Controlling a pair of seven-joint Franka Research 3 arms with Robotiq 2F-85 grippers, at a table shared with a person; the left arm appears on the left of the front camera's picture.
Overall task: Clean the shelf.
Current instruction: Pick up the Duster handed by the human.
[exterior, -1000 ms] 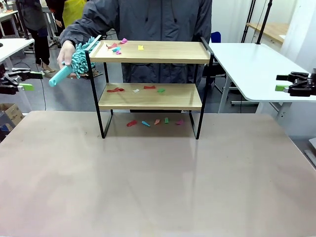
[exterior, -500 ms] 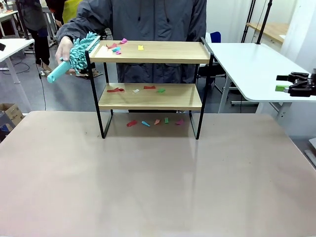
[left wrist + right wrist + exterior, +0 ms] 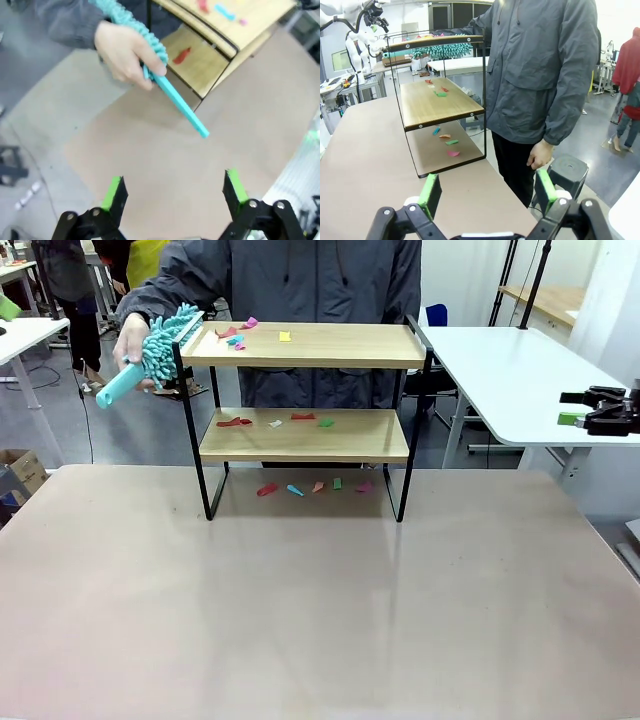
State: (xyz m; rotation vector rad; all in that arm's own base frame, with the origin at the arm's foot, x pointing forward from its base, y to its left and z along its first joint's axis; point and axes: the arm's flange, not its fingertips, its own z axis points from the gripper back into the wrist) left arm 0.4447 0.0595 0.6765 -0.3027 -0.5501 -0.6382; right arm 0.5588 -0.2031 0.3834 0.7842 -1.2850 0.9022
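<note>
Beige counter spreads wide beneath both claws. A person in a grey jacket stands at its far side, across from them. The shelf stands on the far part of the counter, just in front of the person. From the right claw it lies ahead and to the left, well apart. From the left claw its end frame shows beyond the fingertips.

The person's hand grips a teal duster. Its handle slants down towards the left claw without touching it, and its fluffy head lies against the shelf's top end rail. Small coloured scraps are scattered on the top board, the lower board and the counter under the shelf, all far from either claw.

Both claws are spread wide, with nothing between their green pads.
</note>
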